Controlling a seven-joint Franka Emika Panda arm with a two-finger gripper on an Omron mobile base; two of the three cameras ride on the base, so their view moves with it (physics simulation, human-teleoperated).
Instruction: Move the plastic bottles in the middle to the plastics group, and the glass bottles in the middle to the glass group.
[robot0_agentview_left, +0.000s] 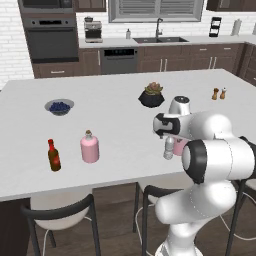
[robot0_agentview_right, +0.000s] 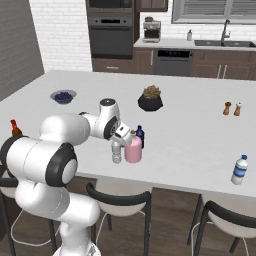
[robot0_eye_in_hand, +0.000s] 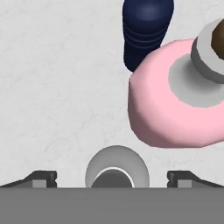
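While I steer from afar, the claw (robot0_eye_in_hand: 112, 177) hangs over the middle cluster of bottles near the front edge of the white counter (robot0_agentview_left: 115, 95), pointing straight down. Its jaws are spread as wide as they go and hold nothing. In the hand view the two dark tips sit far apart at the bottom, and the pale round cap of the slim clear-grey bottle (robot0_eye_in_hand: 116, 168) lies squarely between them, seen end on. So that bottle stands upright, its long axis running along the claw's own line of approach, directly below it.

Just beside it, up and to the right in the hand view, stands the pink corked flask (robot0_eye_in_hand: 175, 98), close to the grey bottle but, as far as I can tell, not touching. Beyond the flask is the dark blue bottle (robot0_eye_in_hand: 146, 30), also upright.

My judgement: the next move is to close the jaws on the grey bottle, and the flask's round body beside one fingertip is the thing to watch.
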